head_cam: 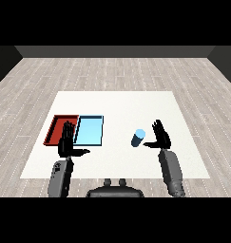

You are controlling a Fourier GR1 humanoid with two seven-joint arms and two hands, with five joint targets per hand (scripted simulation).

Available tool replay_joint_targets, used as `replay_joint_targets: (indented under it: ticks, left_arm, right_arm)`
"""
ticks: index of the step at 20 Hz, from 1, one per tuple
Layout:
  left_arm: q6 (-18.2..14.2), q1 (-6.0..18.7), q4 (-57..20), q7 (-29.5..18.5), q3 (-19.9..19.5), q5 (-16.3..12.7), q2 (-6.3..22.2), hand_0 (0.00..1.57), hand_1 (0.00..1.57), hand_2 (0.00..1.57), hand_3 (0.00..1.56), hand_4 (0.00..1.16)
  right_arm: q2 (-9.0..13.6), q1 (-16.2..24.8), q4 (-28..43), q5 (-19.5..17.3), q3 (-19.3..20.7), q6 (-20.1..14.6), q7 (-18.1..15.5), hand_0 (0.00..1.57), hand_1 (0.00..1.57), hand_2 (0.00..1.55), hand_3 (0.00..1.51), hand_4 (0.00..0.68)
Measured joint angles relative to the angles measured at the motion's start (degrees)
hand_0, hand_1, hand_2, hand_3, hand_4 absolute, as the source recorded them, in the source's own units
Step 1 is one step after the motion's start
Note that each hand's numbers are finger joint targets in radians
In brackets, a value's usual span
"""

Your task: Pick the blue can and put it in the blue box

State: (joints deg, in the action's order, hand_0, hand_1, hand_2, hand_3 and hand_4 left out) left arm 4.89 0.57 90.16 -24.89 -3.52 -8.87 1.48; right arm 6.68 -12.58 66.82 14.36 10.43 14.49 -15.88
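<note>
The blue can [138, 137] stands upright on the white table [117, 107], right of the middle. My right hand [160, 135] is open just to the right of the can, thumb pointing toward it, not touching. The light blue tray [90, 130] lies left of the middle with nothing in it. My left hand [67, 141] is open with straight fingers, hovering over the near edge of the two trays and covering part of the red one.
A red tray [58, 127] lies side by side with the light blue tray, on its left. The white table ends beneath both forearms; wooden floor surrounds it.
</note>
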Motion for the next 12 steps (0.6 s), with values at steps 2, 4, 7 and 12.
replay_joint_targets:
  ticks: [2, 4, 7, 12]
  left_arm:
    - [0.49, -0.61, -0.54, -1.01, -0.21, -0.12, 0.14, 0.0, 0.0, 0.0, 0.0, 0.0]
    - [0.51, -0.63, 0.19, -0.34, -0.32, -0.35, 0.39, 0.0, 0.0, 0.0, 0.0, 0.0]
    - [1.09, -0.36, -1.46, -1.67, -0.93, -0.61, 0.71, 0.0, 0.0, 0.0, 0.0, 0.0]
    - [0.66, 0.36, -1.77, -1.46, -1.22, -0.34, 1.03, 0.0, 0.0, 0.0, 0.0, 0.0]
  right_arm:
    - [0.44, 0.39, 0.16, 0.55, 0.12, 0.46, 0.42, 0.0, 0.0, 0.0, 0.0, 0.0]
    - [-0.04, 1.53, 1.4, 0.65, -0.59, 0.25, 1.02, 0.0, 0.0, 0.0, 0.0, 0.0]
    - [0.27, 1.21, -1.23, 0.65, -0.51, 1.3, -0.8, 0.0, 0.0, 0.0, 0.0, 0.0]
    - [-1.49, -0.02, -4.37, -0.6, -2.1, 0.2, -2.44, 0.0, 0.0, 0.0, 0.0, 0.0]
